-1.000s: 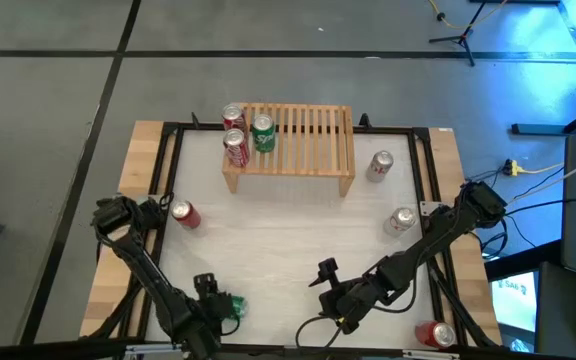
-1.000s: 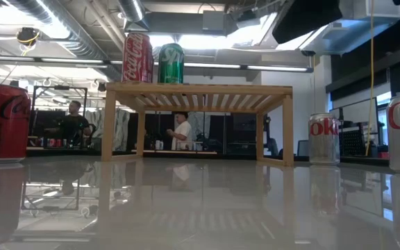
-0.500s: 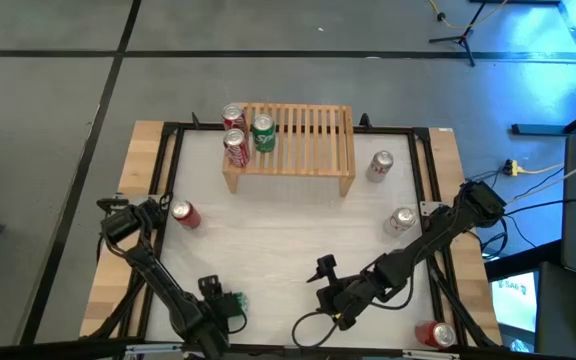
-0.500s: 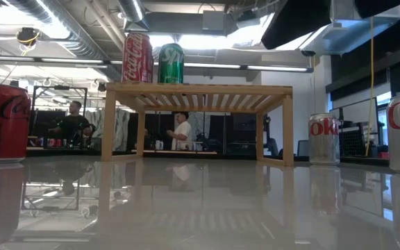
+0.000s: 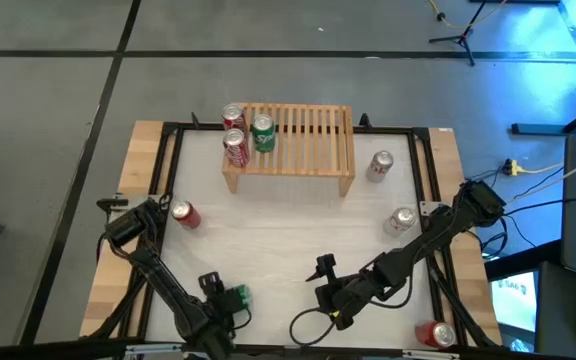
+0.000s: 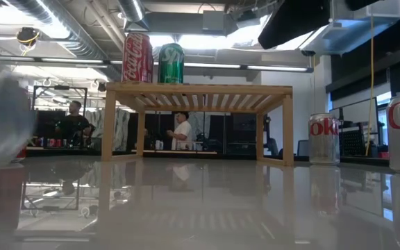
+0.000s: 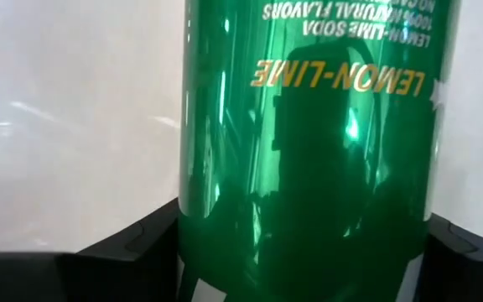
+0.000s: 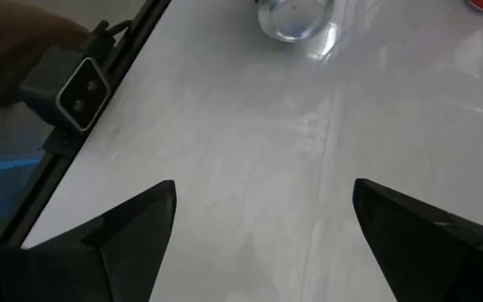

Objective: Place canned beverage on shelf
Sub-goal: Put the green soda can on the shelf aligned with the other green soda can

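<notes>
The left gripper [image 5: 230, 300] sits at the table's seven o'clock edge, with a green can [image 7: 309, 143] between its fingers [image 7: 141, 243] — I cannot tell if they squeeze it. The right gripper [image 5: 321, 270] waits near six o'clock — fingers apart. The shelf [image 5: 298, 140] stands at twelve o'clock.

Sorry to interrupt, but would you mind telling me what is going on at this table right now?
The left tool is at the table's near edge with its fingers on either side of a green lemon-lime can. The right tool waits open over bare table. The shelf at the far side already carries three cans at its left end, and other cans stand loose around the table.
</notes>
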### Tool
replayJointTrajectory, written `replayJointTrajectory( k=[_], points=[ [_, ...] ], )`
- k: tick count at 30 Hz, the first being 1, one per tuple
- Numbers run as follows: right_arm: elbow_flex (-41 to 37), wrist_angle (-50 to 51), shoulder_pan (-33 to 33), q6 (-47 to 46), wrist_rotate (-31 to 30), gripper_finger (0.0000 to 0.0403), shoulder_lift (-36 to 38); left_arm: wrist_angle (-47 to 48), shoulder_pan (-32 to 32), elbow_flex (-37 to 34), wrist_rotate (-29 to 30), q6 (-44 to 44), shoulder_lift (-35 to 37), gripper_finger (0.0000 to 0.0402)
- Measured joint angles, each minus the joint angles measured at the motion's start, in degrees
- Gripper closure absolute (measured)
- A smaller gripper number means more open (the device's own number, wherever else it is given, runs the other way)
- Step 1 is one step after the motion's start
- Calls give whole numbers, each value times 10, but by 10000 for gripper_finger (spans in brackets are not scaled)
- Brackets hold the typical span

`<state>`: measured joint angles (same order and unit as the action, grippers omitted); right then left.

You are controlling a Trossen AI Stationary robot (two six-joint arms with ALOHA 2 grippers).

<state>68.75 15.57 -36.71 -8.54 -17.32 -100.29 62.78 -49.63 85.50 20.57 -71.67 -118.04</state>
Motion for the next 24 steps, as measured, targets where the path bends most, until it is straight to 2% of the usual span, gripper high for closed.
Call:
replayJointTrajectory(
  k=[4,11,18,24],
  points=[
    [-6,-13,-3,13,5,46,0,47,6,60,22,0,4,124],
    [-86,-163,1,46,20,54,0,60,25,131,56,61,4,124],
    [-169,-358,24,59,19,91,0,32,56,137,94,114,5,124],
    [-179,-414,23,72,19,102,0,-39,78,128,106,169,5,124]
  ],
)
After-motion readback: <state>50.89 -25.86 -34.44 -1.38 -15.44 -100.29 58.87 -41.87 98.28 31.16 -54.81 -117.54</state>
